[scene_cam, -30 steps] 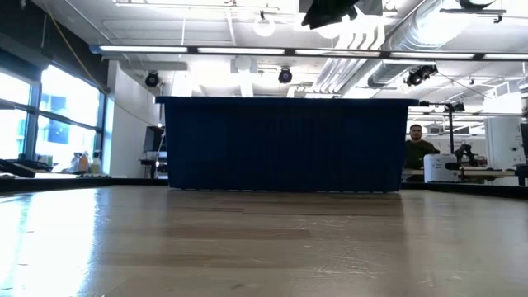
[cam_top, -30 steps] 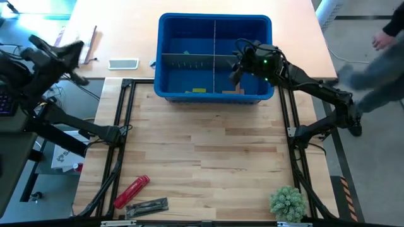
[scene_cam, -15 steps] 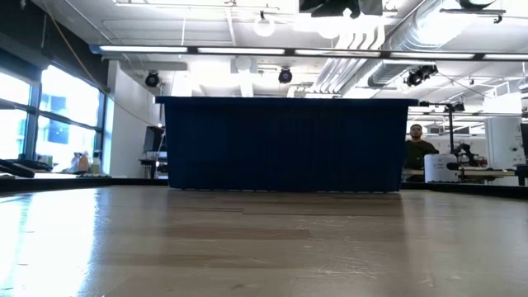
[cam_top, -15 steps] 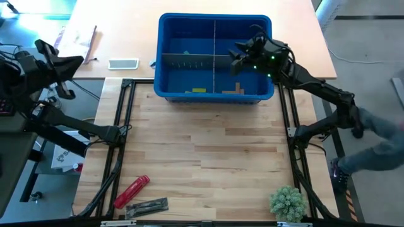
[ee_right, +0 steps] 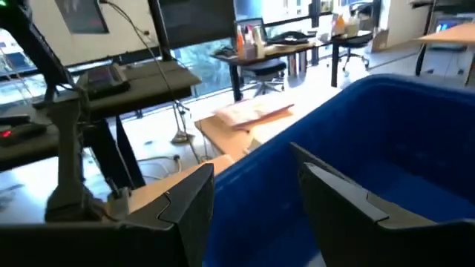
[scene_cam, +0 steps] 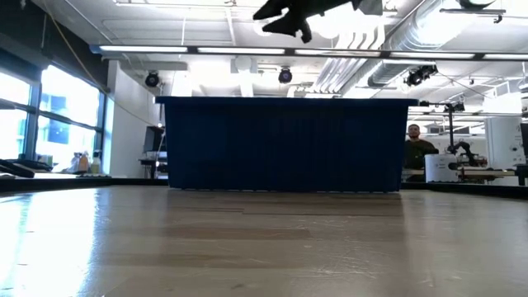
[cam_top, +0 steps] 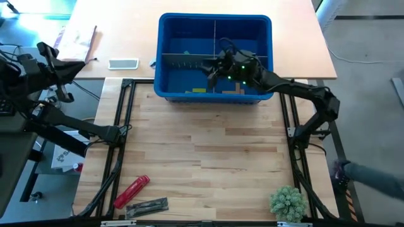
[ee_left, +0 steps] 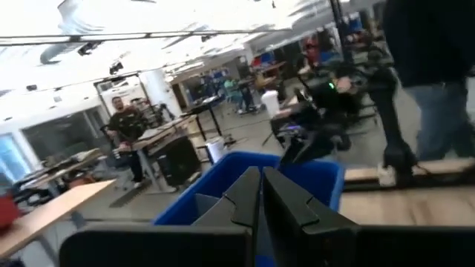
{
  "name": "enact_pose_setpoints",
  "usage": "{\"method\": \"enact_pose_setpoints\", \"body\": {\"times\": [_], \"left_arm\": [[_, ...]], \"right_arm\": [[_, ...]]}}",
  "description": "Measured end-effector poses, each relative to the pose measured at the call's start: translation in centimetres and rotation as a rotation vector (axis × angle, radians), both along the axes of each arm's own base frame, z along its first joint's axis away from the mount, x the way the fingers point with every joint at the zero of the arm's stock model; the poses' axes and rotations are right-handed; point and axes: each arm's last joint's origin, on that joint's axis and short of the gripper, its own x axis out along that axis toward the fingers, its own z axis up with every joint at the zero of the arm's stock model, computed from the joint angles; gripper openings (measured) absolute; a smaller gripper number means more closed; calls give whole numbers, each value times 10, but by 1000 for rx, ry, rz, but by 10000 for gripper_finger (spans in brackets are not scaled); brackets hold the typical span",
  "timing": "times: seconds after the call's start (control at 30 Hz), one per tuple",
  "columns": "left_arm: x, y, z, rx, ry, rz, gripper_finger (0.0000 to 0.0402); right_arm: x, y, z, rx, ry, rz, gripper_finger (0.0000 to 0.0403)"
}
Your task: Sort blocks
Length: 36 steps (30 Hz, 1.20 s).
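A blue bin (cam_top: 265, 38) with dividers stands at the table's far edge; the low view shows its near wall (scene_cam: 285, 144). In its near compartments lie a lime block (cam_top: 199, 90) and tan blocks (cam_top: 235, 91), and a small green block (cam_top: 186, 54) lies farther back. My right gripper (cam_top: 212, 70) hovers open above the bin's middle with nothing between its fingers (ee_right: 252, 163). It also shows at the low view's top (scene_cam: 285, 15). My left gripper (cam_top: 72, 64) is shut and empty, raised off the table's far left, facing the bin (ee_left: 223, 200).
A red cylindrical tool (cam_top: 131, 190) and a flat grey tool (cam_top: 148, 205) lie near the table's front left. A green plant (cam_top: 287, 202) stands at the front right. A phone (cam_top: 123, 64) lies left of the bin. A person's leg (cam_top: 372, 178) passes at the right.
My right gripper has swung from above the bin's right compartments toward the table's left, over the bin's middle, rolling as it went, and stays open. My left gripper has turned a little at the far left. A person has walked past on the right.
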Motion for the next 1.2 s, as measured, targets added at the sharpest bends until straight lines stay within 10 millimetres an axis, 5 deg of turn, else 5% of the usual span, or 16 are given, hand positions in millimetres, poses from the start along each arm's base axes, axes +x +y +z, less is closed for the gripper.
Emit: {"method": "enact_pose_setpoints", "body": {"times": [0.2,1.2], "left_arm": [[1,-2,-1,5,23,-175,0],[5,-3,1,26,20,-222,0]], "right_arm": [[5,13,-7,45,44,32,185],[10,28,-9,54,74,74,185]]}}
